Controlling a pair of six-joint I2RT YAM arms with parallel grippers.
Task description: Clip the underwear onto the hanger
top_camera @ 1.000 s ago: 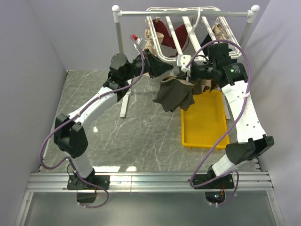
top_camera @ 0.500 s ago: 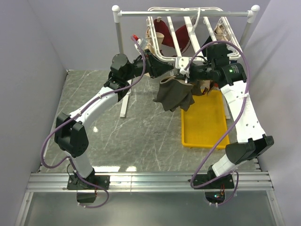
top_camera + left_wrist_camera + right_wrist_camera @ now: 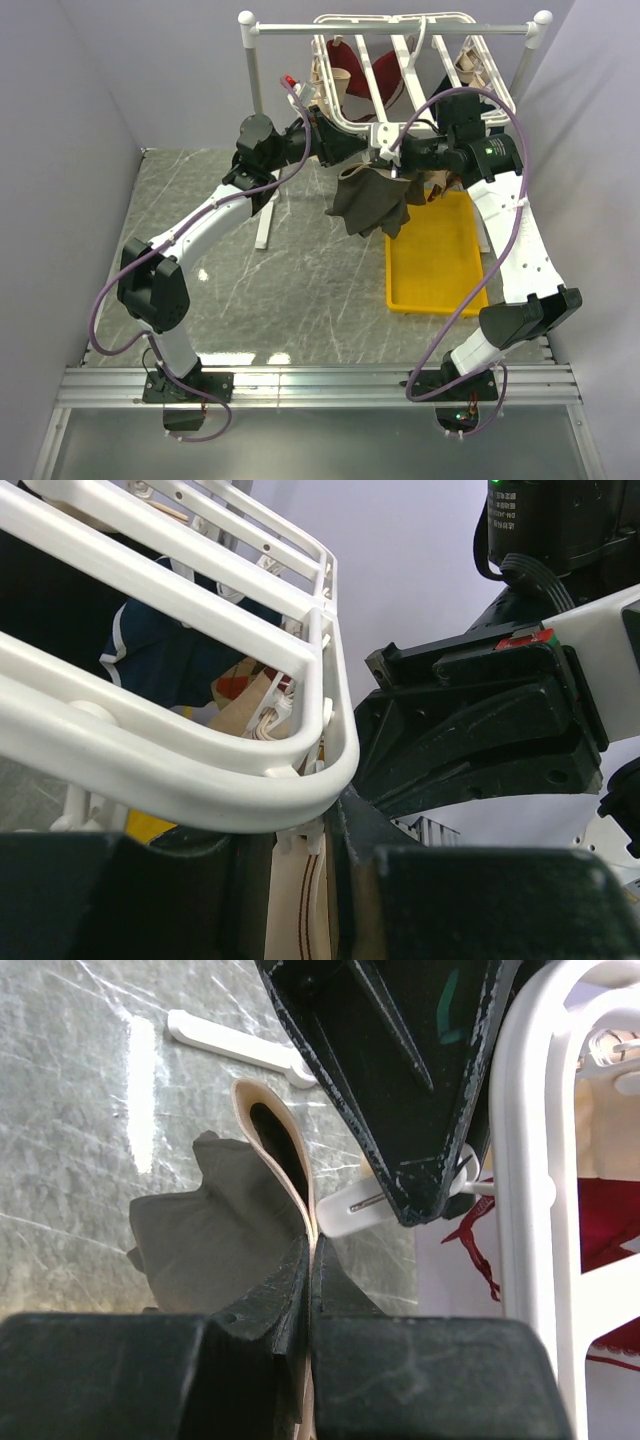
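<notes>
The underwear (image 3: 368,203) is dark grey-brown and hangs in the air from my right gripper (image 3: 393,163), which is shut on its beige band (image 3: 300,1175). The white slatted hanger (image 3: 352,122) hangs from the rail, its front rim (image 3: 200,770) just above both grippers. My left gripper (image 3: 350,150) is shut on a small white clip (image 3: 352,1212) under that rim. In the left wrist view the clip (image 3: 300,832) and the striped beige band (image 3: 297,910) sit between my left gripper's jaws (image 3: 290,845). In the right wrist view the band's edge is close beside the clip.
The white pole-and-rail stand (image 3: 400,29) carries the hanger; its foot (image 3: 230,1045) lies on the marble table. A maroon garment (image 3: 372,76) and a beige garment (image 3: 320,88) hang on the hanger. A yellow tray (image 3: 432,262) lies below on the right. Grey walls stand on both sides.
My right gripper has hardly moved with the underwear, still close to the left gripper and the clip. The left arm has hardly moved.
</notes>
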